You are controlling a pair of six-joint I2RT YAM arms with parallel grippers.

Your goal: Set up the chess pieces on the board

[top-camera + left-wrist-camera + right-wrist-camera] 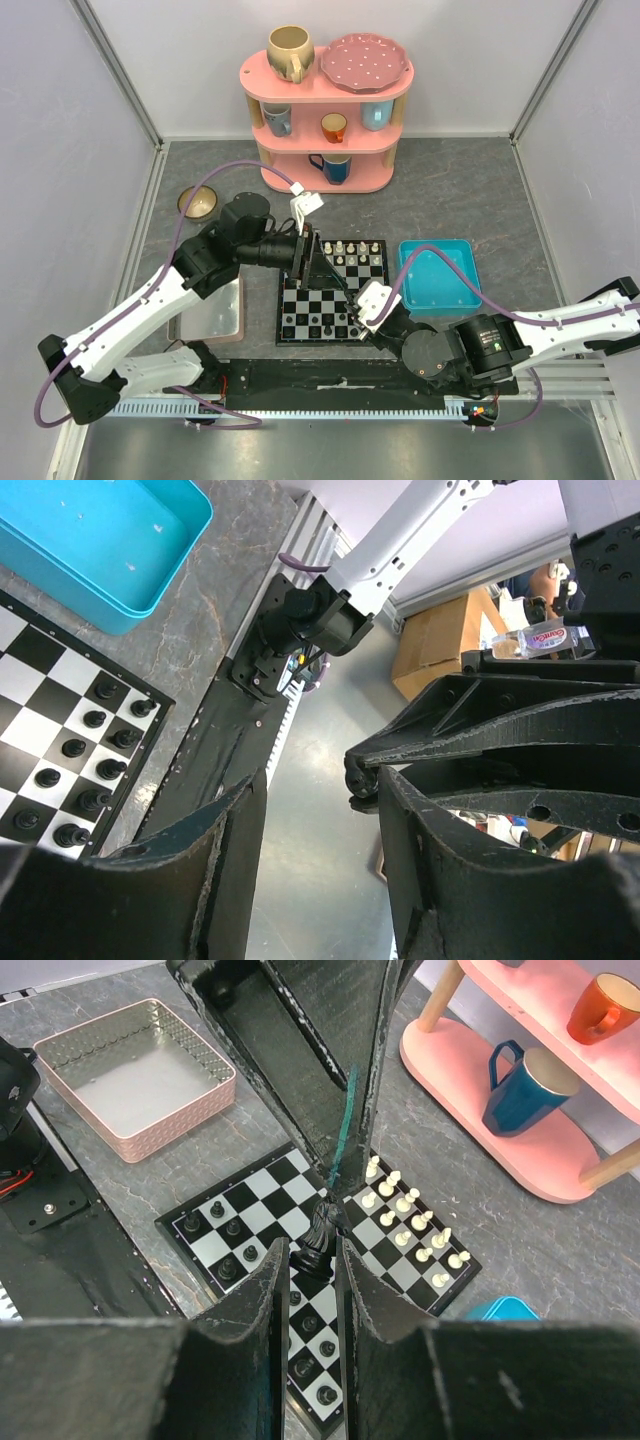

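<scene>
Right wrist view has the right end effector narrowed on a black knight between its jaws, high above the board below: tiny, light, rigid, probably slippery, best pinched across its waist.

Black-and-white checked board, cream-white chess pieces, black chess pieces, blue tray, pink-rimmed grey tray, pink shelf, grey marbled bench

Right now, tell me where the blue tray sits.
In the top view the blue tray sits on the right half of the table, just right of the chessboard and nearer than the pink shelf.
</scene>
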